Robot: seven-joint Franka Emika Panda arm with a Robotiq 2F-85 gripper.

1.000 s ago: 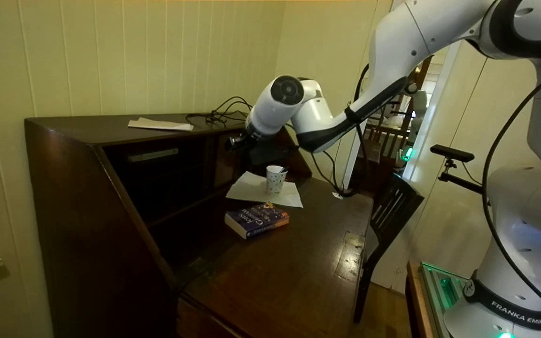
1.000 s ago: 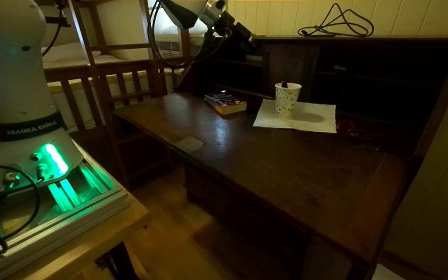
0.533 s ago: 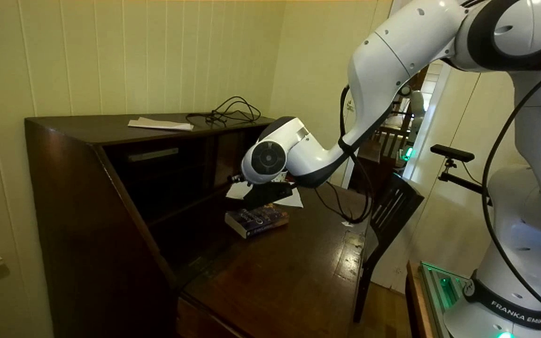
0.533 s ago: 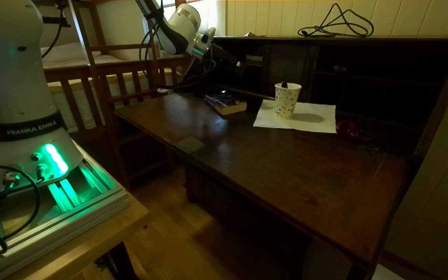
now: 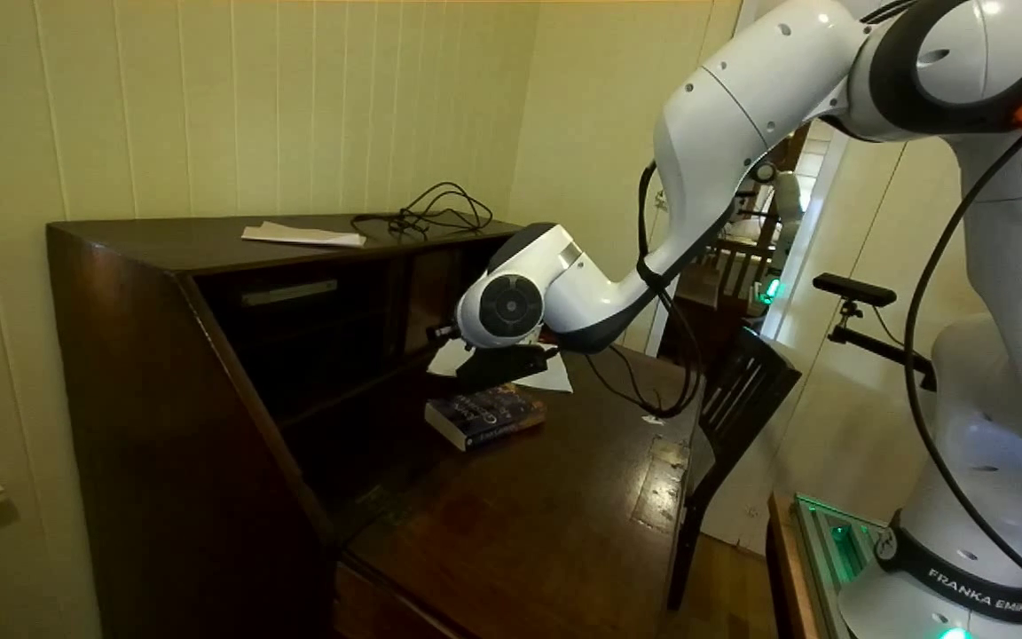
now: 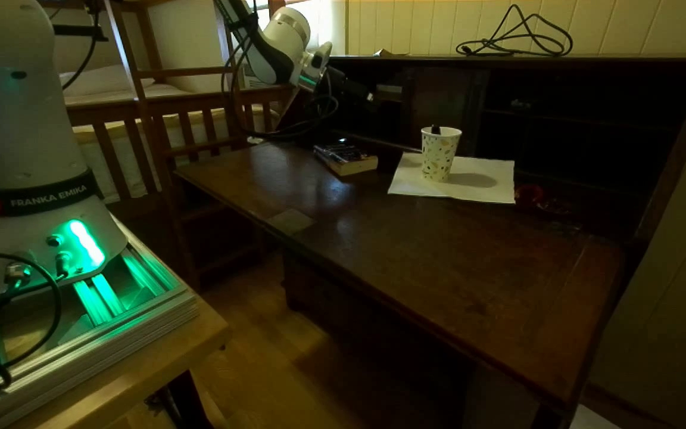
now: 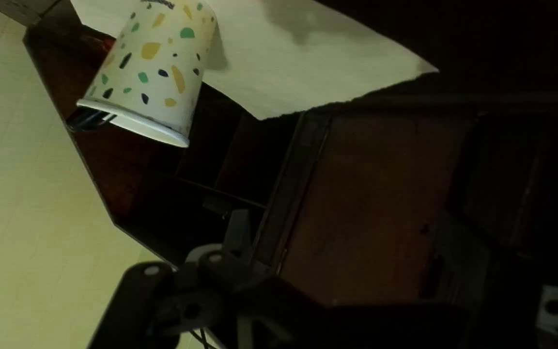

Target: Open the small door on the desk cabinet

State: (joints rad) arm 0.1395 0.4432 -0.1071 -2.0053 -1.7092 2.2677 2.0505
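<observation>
- Brown desk cabinet (image 5: 156, 426), in an exterior view: back edge of table (image 5: 555, 515), small door (image 5: 428, 291) mid-span.
- In an exterior view: pincer (image 6: 368, 98) near that edge, seemingly short of door.
- Wrist view: door looks closed; pincer spread, empty. Likely remaining: grip, pull.

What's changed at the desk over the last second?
In both exterior views the gripper has come down toward the writing leaf; nothing was visibly grasped or released. The cup, the paper under it and the book stayed put; the small door looks unmoved.
</observation>
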